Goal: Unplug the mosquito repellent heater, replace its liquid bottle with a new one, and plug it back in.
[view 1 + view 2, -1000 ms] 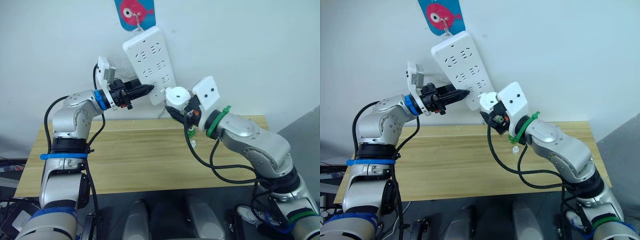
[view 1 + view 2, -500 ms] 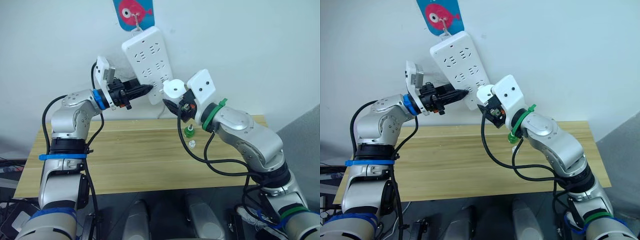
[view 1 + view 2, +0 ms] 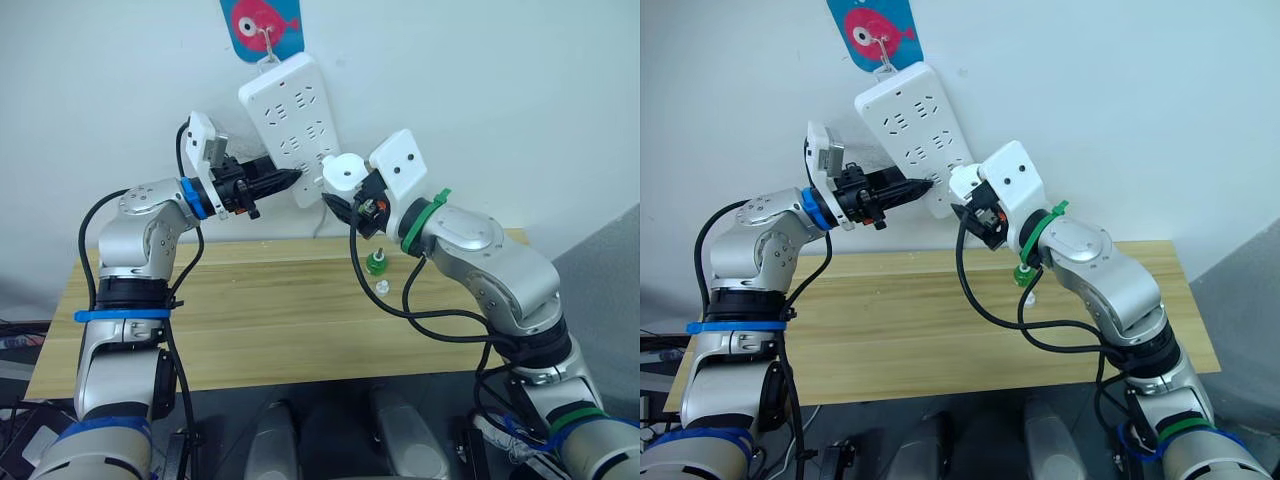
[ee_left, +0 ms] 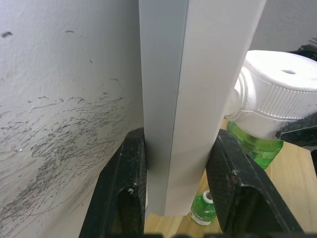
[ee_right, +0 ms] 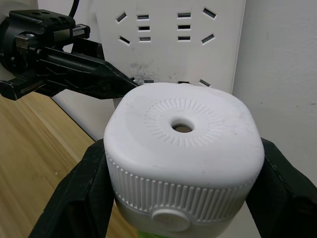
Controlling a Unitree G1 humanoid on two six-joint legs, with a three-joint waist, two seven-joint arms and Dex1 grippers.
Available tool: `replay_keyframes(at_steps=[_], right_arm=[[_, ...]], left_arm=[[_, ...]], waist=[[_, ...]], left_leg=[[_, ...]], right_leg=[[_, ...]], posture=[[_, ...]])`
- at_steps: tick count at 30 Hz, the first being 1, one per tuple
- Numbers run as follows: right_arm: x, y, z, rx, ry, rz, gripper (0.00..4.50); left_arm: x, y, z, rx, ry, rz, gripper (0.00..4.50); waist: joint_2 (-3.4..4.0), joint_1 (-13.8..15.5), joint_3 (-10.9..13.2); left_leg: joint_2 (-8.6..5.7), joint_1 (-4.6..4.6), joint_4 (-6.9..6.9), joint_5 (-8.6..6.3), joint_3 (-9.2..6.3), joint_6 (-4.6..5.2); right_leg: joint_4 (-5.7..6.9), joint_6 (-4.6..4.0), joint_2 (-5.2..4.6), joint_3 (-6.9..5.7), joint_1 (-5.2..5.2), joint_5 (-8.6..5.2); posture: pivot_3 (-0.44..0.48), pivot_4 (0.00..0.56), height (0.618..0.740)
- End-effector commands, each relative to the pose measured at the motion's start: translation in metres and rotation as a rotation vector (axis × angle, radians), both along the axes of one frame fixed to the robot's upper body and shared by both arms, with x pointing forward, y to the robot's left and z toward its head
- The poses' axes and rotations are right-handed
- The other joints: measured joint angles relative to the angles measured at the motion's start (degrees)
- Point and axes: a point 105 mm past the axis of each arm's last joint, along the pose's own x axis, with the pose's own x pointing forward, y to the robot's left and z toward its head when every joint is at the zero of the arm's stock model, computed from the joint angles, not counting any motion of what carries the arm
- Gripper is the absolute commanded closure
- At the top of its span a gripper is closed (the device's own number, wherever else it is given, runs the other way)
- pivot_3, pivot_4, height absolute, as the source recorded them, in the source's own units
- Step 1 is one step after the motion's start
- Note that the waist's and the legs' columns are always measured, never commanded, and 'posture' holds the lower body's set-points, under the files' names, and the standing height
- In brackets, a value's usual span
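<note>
right end effector point(image 5: 183, 198) – clamped on mosquito repellent heater point(image 3: 347, 172), risen to power strip point(image 3: 290, 125) | left end effector point(image 4: 178, 198) – pinches strip edge | replug imminent

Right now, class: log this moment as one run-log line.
left gripper: clamps power strip | right gripper: holds heater near strip | spare bottle: on table

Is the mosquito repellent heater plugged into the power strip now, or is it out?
Out. The right gripper holds the mosquito repellent heater in front of the power strip, apart from the sockets.
</note>
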Motion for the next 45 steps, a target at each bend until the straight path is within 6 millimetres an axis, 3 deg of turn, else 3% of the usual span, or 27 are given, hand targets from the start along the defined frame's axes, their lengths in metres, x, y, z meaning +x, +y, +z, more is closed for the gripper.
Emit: replay_keyframes(at_steps=[1,12,32,45], right_arm=[[-0.001,-0.001,0.023,0.02,-0.078,-0.012,1.38],[0.004,0.012,0.017,-0.02,-0.058,0.009,1.39],[0.031,0.045,0.005,0.039,0.036,0.059,1.39],[0.035,0.051,-0.002,0.065,0.112,0.121,1.39]], left_arm=[[-0.006,-0.007,0.001,0.023,-0.018,-0.038,3.15],[-0.008,-0.008,-0.001,0.032,-0.015,-0.047,3.16],[-0.018,-0.013,-0.009,0.044,0.006,-0.091,3.16],[-0.018,-0.006,-0.015,0.074,-0.001,-0.071,3.16]], waist=[[0.0,0.0,0.0],[0.0,0.0,0.0],[-0.01,-2.1,-0.5],[0.01,-2.8,-0.9]], left_leg=[[0.0,0.0,0.0,0.0,0.0,0.0],[-0.01,0.0,-0.01,0.0,-0.02,0.0],[0.07,0.64,-0.02,0.16,0.02,0.21],[0.1,0.93,-0.08,0.18,0.0,0.25]], right_leg=[[0.01,0.0,0.0,0.0,0.0,0.0],[0.0,0.0,-0.02,-0.02,0.0,0.0],[0.22,-0.21,0.09,0.05,0.4,0.14],[0.23,-0.24,0.14,0.05,0.65,0.16]], posture=[[-0.178,0.222,0.74],[-0.18,0.222,0.74],[-0.162,0.206,0.74],[-0.156,0.196,0.74]])
